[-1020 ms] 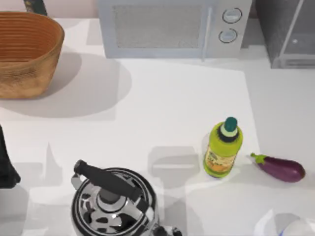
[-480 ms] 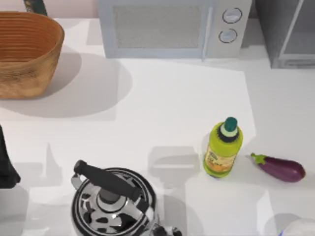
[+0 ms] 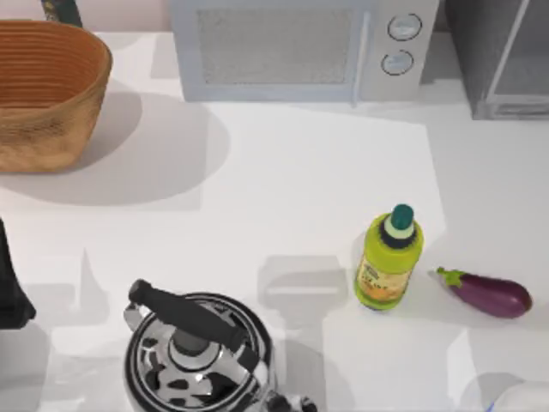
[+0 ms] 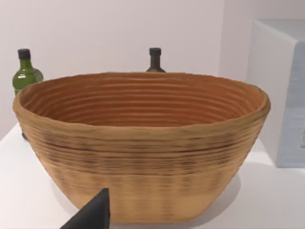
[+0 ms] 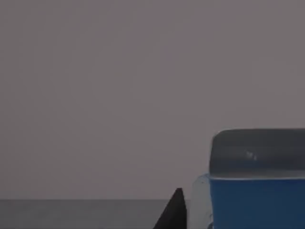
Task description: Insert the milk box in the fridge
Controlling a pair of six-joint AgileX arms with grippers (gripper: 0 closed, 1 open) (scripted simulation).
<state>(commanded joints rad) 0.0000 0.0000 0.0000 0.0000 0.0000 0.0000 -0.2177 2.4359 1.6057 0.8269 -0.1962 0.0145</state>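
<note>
White tabletop (image 3: 300,172) carries a microwave (image 3: 300,47), green bottle (image 3: 389,257) and eggplant (image 3: 485,293); the fridge (image 3: 502,56) stands at the far right corner. Close before the right wrist camera sits the milk box (image 5: 255,200), apparently held, though whether the jaws are clenched cannot be told. Left arm (image 3: 10,283) is parked at the left edge. Swinging toward the fridge could topple the bottle or clip the door frame.
</note>
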